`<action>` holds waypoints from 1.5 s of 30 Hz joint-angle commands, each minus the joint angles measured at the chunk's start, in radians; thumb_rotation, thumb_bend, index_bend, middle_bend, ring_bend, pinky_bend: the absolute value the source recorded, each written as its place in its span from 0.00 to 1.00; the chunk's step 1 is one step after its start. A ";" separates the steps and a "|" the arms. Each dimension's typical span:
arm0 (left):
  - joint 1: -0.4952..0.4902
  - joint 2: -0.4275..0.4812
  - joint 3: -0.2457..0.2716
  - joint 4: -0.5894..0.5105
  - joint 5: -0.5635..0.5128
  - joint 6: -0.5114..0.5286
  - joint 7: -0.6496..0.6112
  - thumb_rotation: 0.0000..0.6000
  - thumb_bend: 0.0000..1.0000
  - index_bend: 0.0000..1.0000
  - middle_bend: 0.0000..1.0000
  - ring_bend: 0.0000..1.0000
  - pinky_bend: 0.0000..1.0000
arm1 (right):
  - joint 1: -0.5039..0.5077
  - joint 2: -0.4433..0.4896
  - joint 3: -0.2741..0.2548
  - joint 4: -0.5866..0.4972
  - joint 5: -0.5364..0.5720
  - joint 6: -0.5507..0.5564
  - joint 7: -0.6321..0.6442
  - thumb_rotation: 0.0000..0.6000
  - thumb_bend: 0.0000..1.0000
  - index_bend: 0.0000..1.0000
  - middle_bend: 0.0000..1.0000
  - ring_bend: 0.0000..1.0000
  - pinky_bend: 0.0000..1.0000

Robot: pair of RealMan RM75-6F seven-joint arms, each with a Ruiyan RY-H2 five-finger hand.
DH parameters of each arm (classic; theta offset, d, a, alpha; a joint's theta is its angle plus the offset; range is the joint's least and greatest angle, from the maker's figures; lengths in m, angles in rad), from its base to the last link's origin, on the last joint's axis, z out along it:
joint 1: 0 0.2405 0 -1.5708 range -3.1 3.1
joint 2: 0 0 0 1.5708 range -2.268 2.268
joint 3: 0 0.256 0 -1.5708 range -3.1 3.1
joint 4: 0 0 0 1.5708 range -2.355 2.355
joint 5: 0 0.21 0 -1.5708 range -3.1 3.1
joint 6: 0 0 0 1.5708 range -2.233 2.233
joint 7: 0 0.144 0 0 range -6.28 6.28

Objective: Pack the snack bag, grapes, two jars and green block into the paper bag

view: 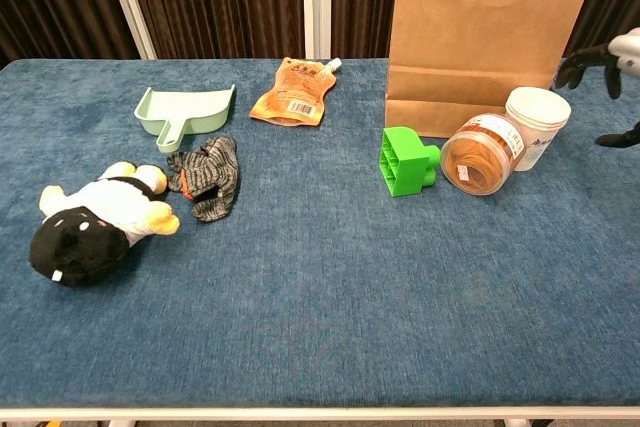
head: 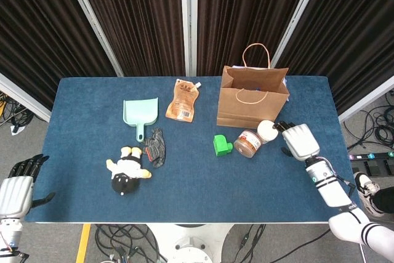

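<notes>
Blue table | paper bag upright, brown, open-topped

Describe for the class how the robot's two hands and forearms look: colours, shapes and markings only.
Both the right hand and the left hand have a blocky white back and slim black fingers. The right forearm is a white tube, ringed with dark bands near the wrist.

1. The counter is deep blue.
2. The paper bag is plain brown.
3. The block is bright green.
4. The snack bag is orange.
5. One jar is rust-brown, the other jar white.
6. The dustpan is mint.
7. The plush toy is black, white and yellow.
8. The glove is grey-striped.
9. The right hand is white with black fingers.
</notes>
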 commanded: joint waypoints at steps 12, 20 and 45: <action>0.007 -0.013 0.001 0.033 -0.004 -0.001 -0.033 1.00 0.03 0.20 0.24 0.18 0.18 | 0.027 -0.113 -0.010 0.145 -0.027 -0.013 0.008 1.00 0.10 0.32 0.32 0.49 0.80; 0.003 -0.019 -0.001 0.044 -0.005 -0.009 -0.044 1.00 0.03 0.20 0.24 0.18 0.18 | 0.044 -0.179 -0.015 0.240 -0.034 -0.032 0.055 1.00 0.17 0.38 0.37 0.54 0.84; -0.005 -0.009 -0.007 0.027 0.001 -0.010 -0.028 1.00 0.03 0.20 0.24 0.18 0.18 | -0.031 0.194 -0.023 -0.192 -0.208 0.383 0.107 1.00 0.40 0.76 0.64 0.66 0.94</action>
